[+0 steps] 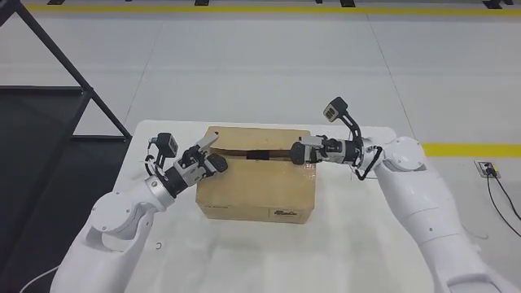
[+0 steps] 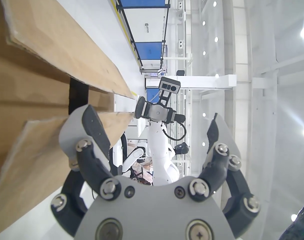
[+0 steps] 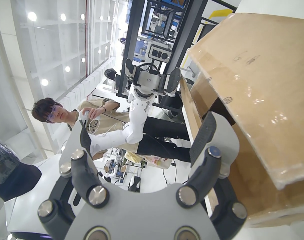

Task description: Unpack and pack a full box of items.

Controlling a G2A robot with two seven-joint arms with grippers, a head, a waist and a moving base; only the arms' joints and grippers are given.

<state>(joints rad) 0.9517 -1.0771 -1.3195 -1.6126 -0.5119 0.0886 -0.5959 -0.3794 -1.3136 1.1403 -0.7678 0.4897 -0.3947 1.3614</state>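
Matt cardboard, satin metal, black plastic.
The box [image 1: 256,183] is brown cardboard, matt and slightly rough, frayed at its cut edges; clear tape [image 3: 261,106] on one flap shines glossy. The table [image 1: 244,252] is smooth, matt white. The left gripper [image 2: 153,119] and right gripper [image 3: 145,123] have satin grey metal plates, shiny screws, black plastic links and ribbed black pads [image 3: 202,138].

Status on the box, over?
Both open: left gripper at one end of the box, right gripper at the other. Box on table, flaps mostly down. Nothing held.

brown box [image 1: 256,185]; white table [image 1: 342,244]
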